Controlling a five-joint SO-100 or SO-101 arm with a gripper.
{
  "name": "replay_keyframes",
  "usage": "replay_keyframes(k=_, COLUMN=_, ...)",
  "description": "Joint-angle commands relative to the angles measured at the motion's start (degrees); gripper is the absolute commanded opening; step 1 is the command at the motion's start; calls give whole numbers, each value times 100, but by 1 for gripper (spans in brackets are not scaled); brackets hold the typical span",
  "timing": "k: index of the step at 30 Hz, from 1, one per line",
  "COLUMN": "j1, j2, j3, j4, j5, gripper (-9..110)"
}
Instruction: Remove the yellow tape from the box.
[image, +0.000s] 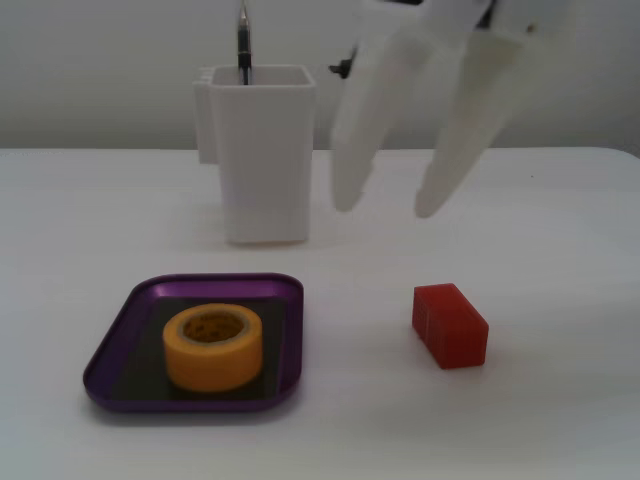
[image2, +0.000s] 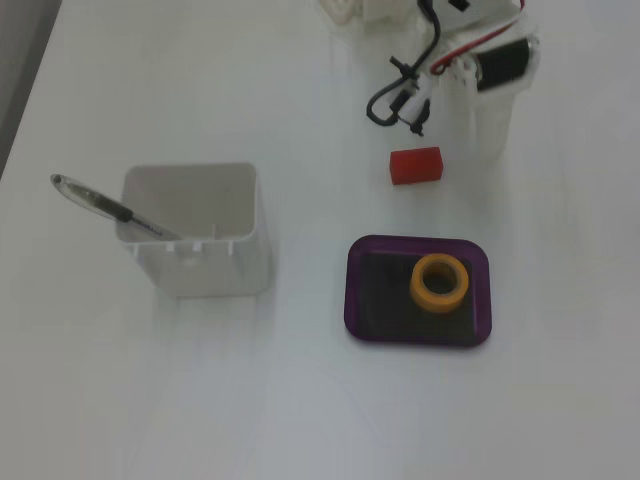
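The yellow tape (image: 212, 347) is a thick yellow-orange roll lying flat inside the box (image: 120, 335), a shallow purple tray with a dark bottom, at the front left of a fixed view. In another fixed view the tape (image2: 440, 283) lies in the right half of the box (image2: 356, 290). My gripper (image: 388, 203) hangs from the top, white, its two fingers spread apart and empty. It is raised above the table, behind the red block and up and to the right of the tray, touching nothing. The arm (image2: 480, 90) shows at the top right in the view from above.
A small red block (image: 450, 325) (image2: 416, 165) lies on the white table between tray and arm. A tall white square container (image: 262, 150) (image2: 200, 265) holding a pen (image: 243, 45) (image2: 100, 200) stands beside the gripper. Cables (image2: 400, 95) hang from the arm.
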Motion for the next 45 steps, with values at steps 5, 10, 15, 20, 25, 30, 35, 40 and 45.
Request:
replay_keyframes(k=5, j1=70, j2=-1758, j3=-1995, j4=35, j5=35, gripper=15)
replay_keyframes(k=10, j1=483, j2=-2522, j3=-2610, j4=35, j5=9, gripper=15)
replay_keyframes(k=15, j1=729, j2=-2918, j3=-3023, j4=18, j5=-18, gripper=15)
replay_keyframes(k=20, j1=782, j2=-3094, j3=-3129, j4=26, j5=-26, gripper=15)
replay_keyframes(k=25, j1=773, j2=-3111, j3=-3085, j4=0, j5=-26, gripper=15)
replay_keyframes(k=30, j1=756, j2=-3111, j3=-3041, j4=-44, j5=-35, gripper=15)
replay_keyframes(k=35, j1=773, j2=-3120, j3=-3041, j4=-53, j5=-35, gripper=15)
replay_keyframes(k=40, j1=782, j2=-3366, j3=-3059, j4=-53, j5=-35, gripper=15)
replay_keyframes(k=45, j1=773, j2=-3683, j3=-3129, j4=-53, j5=-35, gripper=15)
